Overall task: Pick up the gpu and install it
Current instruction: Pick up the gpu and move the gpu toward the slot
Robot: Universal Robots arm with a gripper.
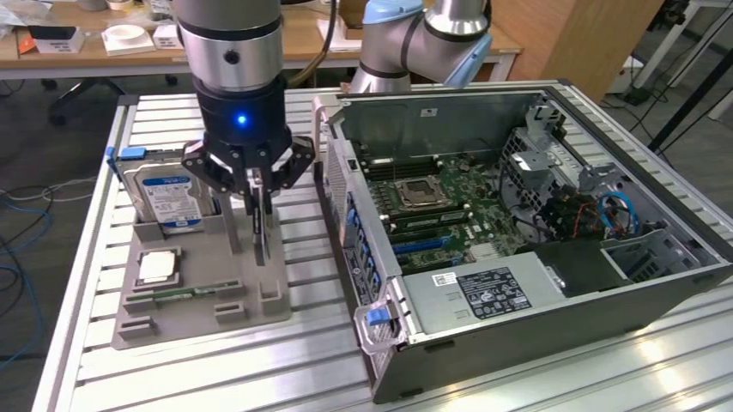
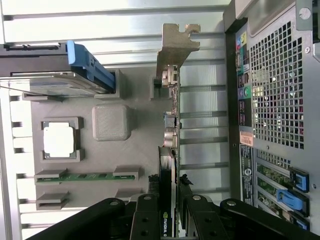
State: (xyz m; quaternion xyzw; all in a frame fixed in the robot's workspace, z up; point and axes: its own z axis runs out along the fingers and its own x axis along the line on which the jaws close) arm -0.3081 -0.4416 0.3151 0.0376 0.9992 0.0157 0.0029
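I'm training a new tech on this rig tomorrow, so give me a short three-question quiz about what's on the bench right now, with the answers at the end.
1. Which part is the gripper closed on?
2. True or false: the hard drive stands in a slot of the grey tray.
3. The processor chip sits: A) in the gripper, B) in a recess of the tray, C) on top of the hard drive.
Key: 1 the gpu; 2 true; 3 B.
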